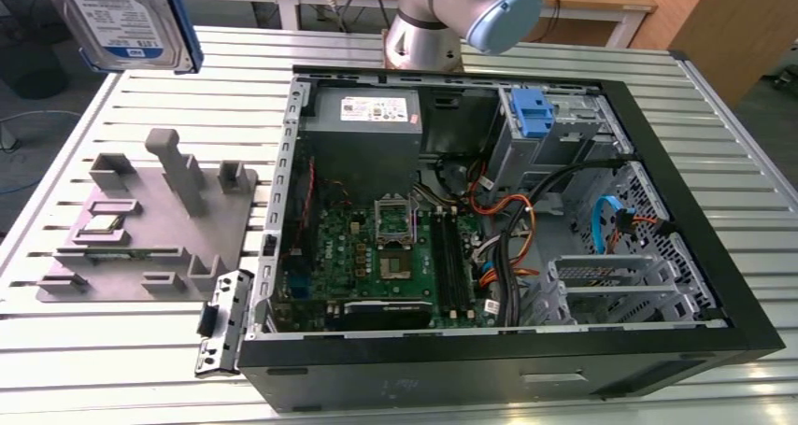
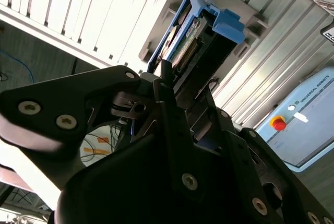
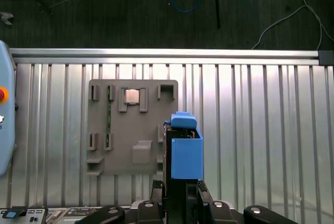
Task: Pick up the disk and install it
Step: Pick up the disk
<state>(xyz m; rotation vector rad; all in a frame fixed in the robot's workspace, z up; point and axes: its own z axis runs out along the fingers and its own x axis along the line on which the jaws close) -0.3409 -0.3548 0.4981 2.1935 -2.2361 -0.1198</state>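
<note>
Gripper (image 3: 178, 187) tight around disk (image 3: 187, 153)

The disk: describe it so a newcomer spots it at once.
From the open computer case, look to the exterior view's left, above the grey fixture plate. The disk hangs there: a labelled silver drive in a blue frame, unlike the case's bare blue bracket.

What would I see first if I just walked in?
Probably the big open computer case in the middle of the table, with its green board showing. Then the disk in its bright blue frame, held up in the air by the gripper, at the top of the exterior view's left.
</note>
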